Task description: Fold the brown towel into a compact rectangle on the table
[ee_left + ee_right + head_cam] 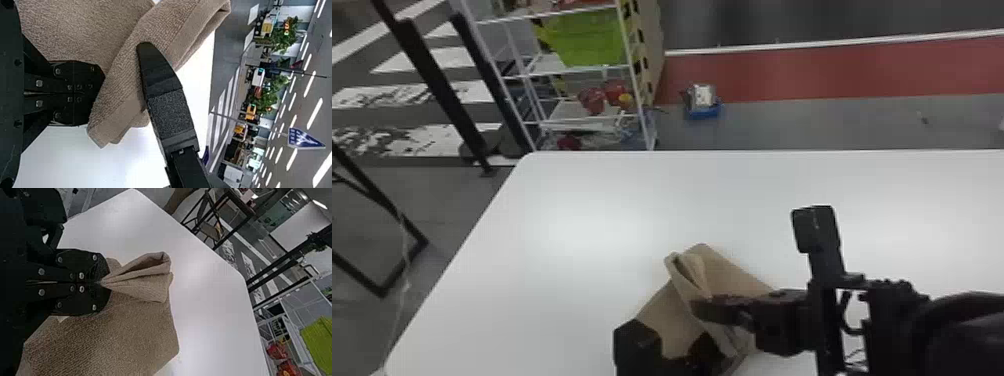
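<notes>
In the head view, my left gripper is low at the near part of the brown towel; my right gripper reaches in from the right over its raised fold. The left wrist view has the left gripper shut on the towel, a folded strip overlapping its tips. Beside it there, a black finger of the right arm's gripper lies against that strip. In the right wrist view, the right gripper is shut on the towel, whose pinched cloth fans out in creases to a loose, open fold. A flatter layer lies beneath.
The white table extends left of the towel and beyond it. A white rack with a green bin stands past the table's far left edge. A blue box sits on the floor behind.
</notes>
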